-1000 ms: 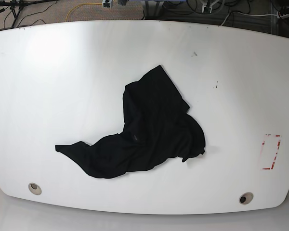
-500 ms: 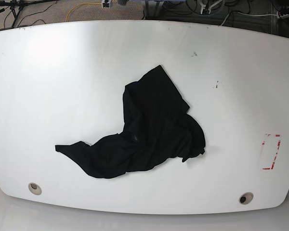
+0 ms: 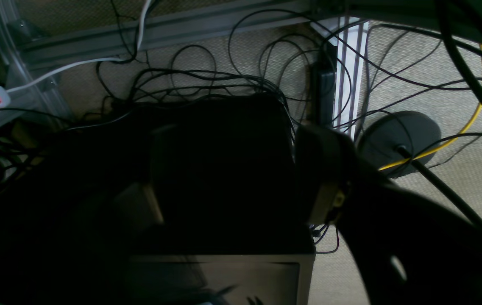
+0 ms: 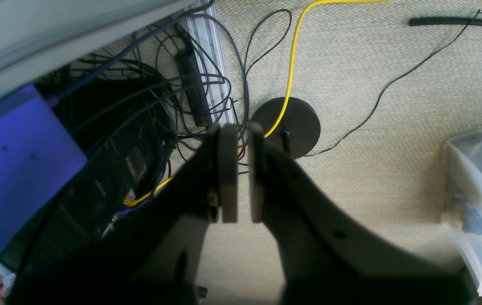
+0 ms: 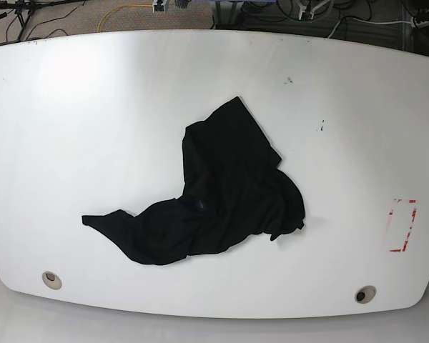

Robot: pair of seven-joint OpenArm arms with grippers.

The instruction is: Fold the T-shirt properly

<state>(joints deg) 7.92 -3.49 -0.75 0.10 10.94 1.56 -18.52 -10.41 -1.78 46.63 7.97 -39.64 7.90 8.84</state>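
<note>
Nothing has moved; T-shirt (image 5: 214, 193) lies crumpled, stretched diagonally across table (image 5: 71, 128).

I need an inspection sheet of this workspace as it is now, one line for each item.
Surface: white table, small dark marks, red-marked rectangle at one side.
Job's things: black T-shirt lies crumpled, unfolded.
Clutter: nothing seen on the table.
Grippers: left end effector open, empty; right end effector shut, empty; both off the table, above the floor.
Cables: black tangle, yellow cable on carpet.
Surroundings: round black stand base, clear plastic bin.
</note>
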